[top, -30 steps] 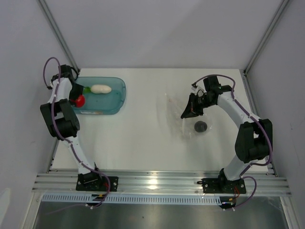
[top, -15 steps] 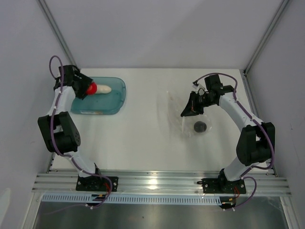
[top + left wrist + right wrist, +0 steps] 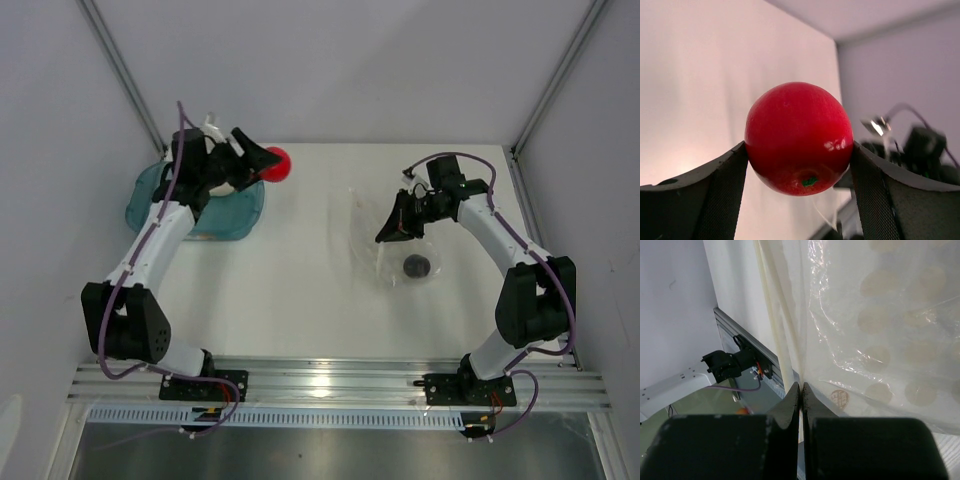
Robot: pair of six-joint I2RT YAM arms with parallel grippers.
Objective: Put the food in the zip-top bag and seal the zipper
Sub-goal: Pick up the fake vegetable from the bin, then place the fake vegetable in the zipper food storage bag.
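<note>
The red tomato (image 3: 277, 163) hangs in the air past the right end of the teal tray (image 3: 140, 203), with my left gripper (image 3: 266, 166) shut on it. In the left wrist view the tomato (image 3: 799, 137) fills the gap between both mesh fingers (image 3: 715, 200). The clear zip-top bag (image 3: 372, 225) lies crinkled at the right, and the dark round piece (image 3: 417, 266) sits inside it. My right gripper (image 3: 386, 237) is shut on the bag's film (image 3: 865, 315), next to the thicker zipper strip (image 3: 780, 325). The radish is hidden behind the left arm.
The table's back wall edge runs just behind the tray. A metal rail (image 3: 330, 380) with both arm bases lines the near edge. Side walls close in at left and right.
My left arm has lifted the tomato out of the tray and swung it up and rightward. The right gripper has stayed shut on the bag, almost still.
</note>
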